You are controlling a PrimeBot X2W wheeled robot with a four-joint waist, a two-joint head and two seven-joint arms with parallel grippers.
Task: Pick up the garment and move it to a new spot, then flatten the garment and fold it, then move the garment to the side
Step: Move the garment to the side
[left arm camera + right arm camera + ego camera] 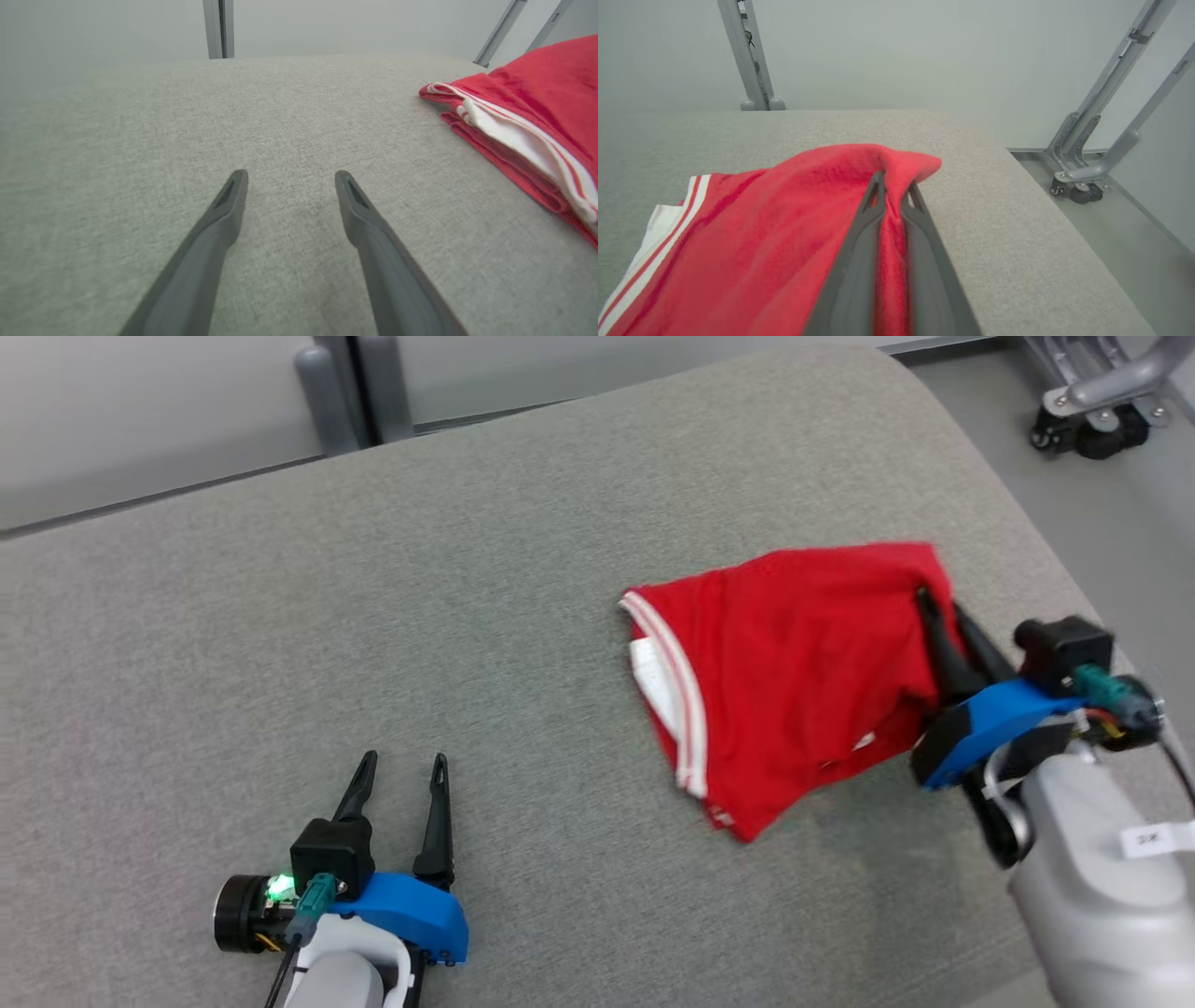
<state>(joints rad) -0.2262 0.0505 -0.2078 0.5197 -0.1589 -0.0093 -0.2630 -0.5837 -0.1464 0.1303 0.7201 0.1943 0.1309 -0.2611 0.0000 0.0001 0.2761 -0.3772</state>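
Observation:
The garment [794, 672] is red with a white-striped hem and lies folded on the right part of the grey padded table [373, 616]. My right gripper [938, 611] is shut on the garment's right edge, lifting that edge a little. In the right wrist view red cloth [784, 242] is pinched between the two dark fingers [859, 252], and the gripper [894, 184] holds a raised fold. My left gripper [401, 770] rests open near the front left, well apart from the garment. In the left wrist view its gripper [290, 179] has bare table between the fingers, with the garment [528, 116] at the right.
The table's right edge [1055, 541] runs close beside the garment, with grey floor beyond. A wheeled metal stand [1092, 411] is on the floor at the far right. A grey post [350, 392] rises behind the table's far edge.

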